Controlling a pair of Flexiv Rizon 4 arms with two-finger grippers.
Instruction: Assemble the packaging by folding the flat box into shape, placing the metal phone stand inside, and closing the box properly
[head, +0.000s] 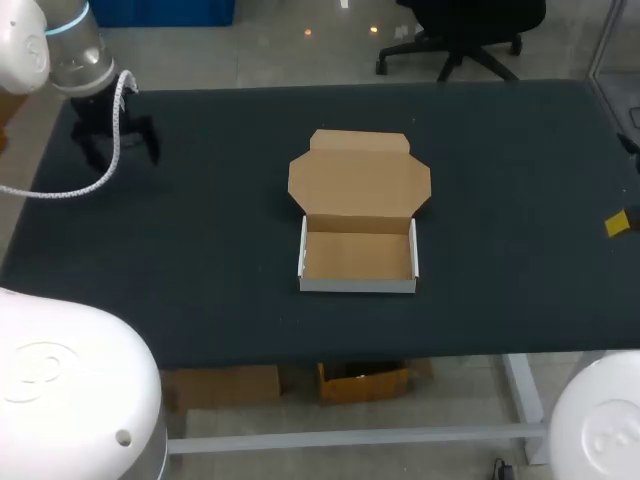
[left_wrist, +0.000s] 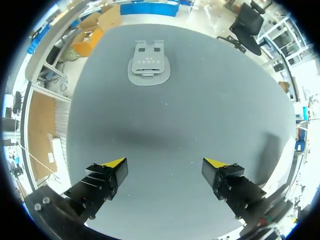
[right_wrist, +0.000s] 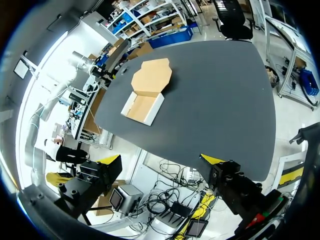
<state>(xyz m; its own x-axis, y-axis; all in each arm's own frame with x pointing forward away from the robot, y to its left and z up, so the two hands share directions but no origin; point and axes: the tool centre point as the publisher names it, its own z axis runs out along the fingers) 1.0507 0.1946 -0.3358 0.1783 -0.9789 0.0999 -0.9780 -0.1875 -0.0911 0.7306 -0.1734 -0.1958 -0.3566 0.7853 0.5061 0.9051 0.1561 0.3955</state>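
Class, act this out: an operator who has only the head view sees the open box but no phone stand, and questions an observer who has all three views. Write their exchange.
Operator: Where is the phone stand?
Observer: In the left wrist view the phone stand lies on the table, ahead of the left gripper and apart from it.
Operator: Is that gripper ready to take it?
Observer: Its fingers stand open with nothing between them.
Operator: And the right gripper? I see only a yellow tip.
Observer: The right wrist view shows the right gripper open and empty, with the box well ahead of it across the table.
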